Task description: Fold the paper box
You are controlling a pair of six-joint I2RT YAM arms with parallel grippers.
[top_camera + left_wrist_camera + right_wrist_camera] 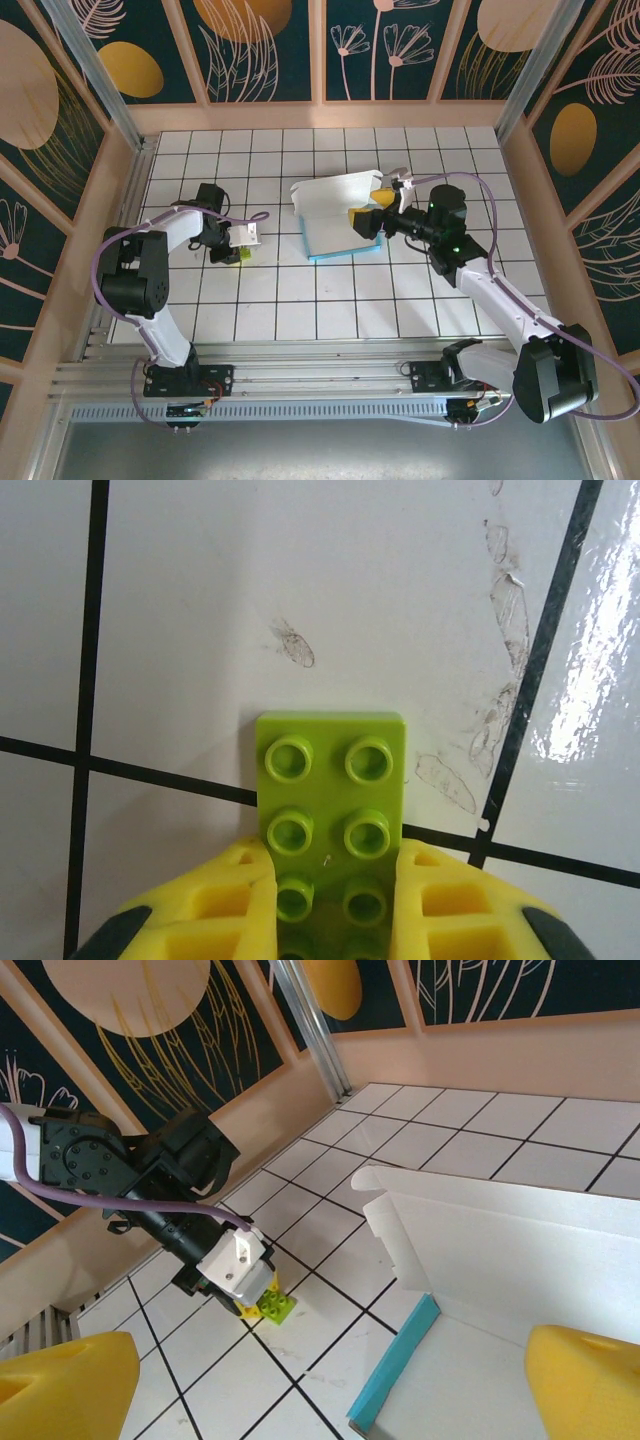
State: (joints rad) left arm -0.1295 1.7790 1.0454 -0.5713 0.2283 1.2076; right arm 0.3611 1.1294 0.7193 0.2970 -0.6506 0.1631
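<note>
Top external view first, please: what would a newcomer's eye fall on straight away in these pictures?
The half-folded paper box in the middle stands out, with one white wall raised and a teal edge along its near side. The right claw is open at its right end. Further left, the left claw pinches a small lime-green block between its yellow fingers.

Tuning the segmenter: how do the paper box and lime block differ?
Colour: the paper box is white with a teal edge; the lime block is green. Size: the box spans several tiles; the block is smaller than one. State: the box has a wall raised; the block lies studs up in the left gripper. Both sit on the table.
</note>
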